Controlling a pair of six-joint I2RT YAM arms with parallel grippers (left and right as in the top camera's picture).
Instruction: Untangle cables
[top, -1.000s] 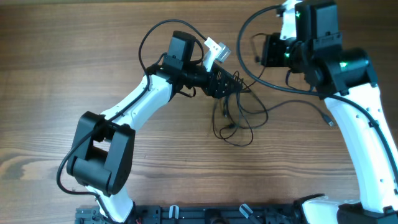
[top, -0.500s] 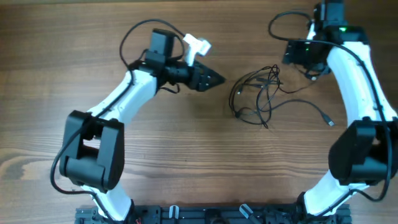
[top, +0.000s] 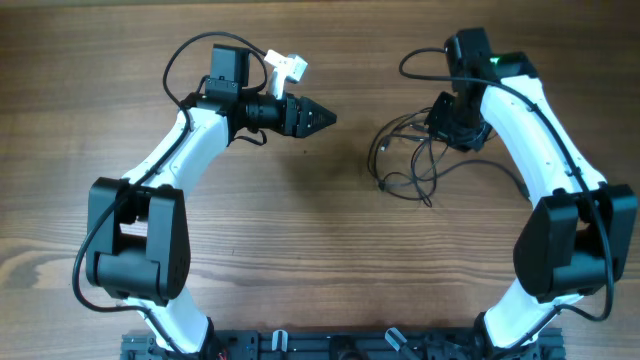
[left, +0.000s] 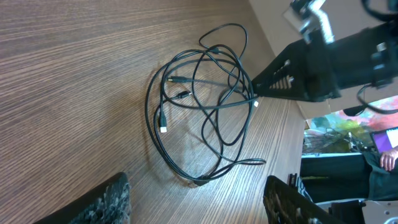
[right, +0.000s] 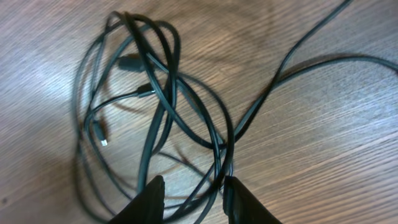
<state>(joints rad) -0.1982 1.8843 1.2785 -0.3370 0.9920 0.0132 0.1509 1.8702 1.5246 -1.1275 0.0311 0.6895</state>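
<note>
The cables (top: 408, 160) lie as one loose tangle of thin black loops on the wooden table, right of centre. One strand (top: 495, 168) trails off to the right under the right arm. My right gripper (top: 448, 126) is low over the tangle's upper right part. In the right wrist view its jaws (right: 193, 188) stand a little apart, with a few strands of the cables (right: 163, 93) running between them and one lying against the right finger (right: 239, 198). My left gripper (top: 326, 118) points at the tangle from the left, well short of it. It stands open (left: 196, 194) and empty, with the cables (left: 205, 106) ahead.
Small plug ends (left: 163, 127) lie inside the loops. The table's far edge (left: 273, 50) runs just past the tangle in the left wrist view. A black rail (top: 350, 345) lines the front edge between the arm bases.
The left arm has drawn back to the left. The right arm has swung in and come down onto the cables, its jaws narrowing around some strands.
</note>
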